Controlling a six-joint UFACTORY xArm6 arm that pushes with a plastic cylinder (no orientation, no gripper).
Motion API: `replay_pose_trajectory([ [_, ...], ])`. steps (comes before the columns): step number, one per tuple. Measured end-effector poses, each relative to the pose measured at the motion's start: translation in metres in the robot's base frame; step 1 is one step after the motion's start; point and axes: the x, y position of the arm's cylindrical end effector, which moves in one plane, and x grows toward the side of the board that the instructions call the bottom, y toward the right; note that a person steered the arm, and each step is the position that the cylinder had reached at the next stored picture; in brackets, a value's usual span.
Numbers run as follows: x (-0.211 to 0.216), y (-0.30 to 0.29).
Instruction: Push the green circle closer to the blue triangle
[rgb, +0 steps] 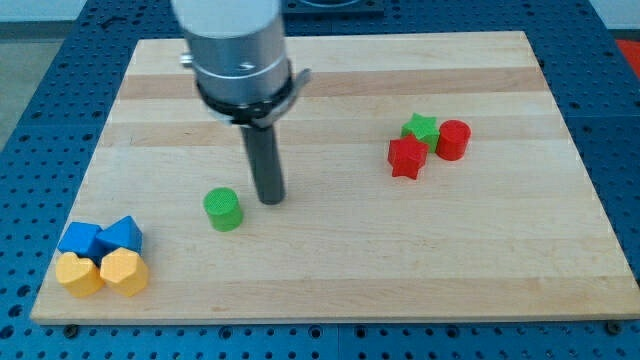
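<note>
The green circle (223, 209) is a short cylinder on the wooden board, left of centre. The blue triangle (122, 235) sits near the board's bottom left corner, well to the left of and slightly below the green circle. My tip (269, 200) rests on the board just to the right of the green circle, with a small gap between them. The rod rises from it to the grey arm body (238, 50) at the view's top.
A blue cube (80, 240), a yellow block (79, 274) and a yellow hexagon (124, 271) cluster with the blue triangle. A red star (406, 158), a green star (421, 128) and a red cylinder (453, 139) sit at the right. The board's bottom edge (330, 318) is near.
</note>
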Motion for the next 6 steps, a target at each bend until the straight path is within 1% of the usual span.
replay_pose_trajectory([
  [1,0.009,0.029],
  [2,0.025,0.036],
  [3,0.027,0.013],
  [4,0.027,-0.039],
  [5,0.027,-0.08],
  [6,0.025,-0.098],
])
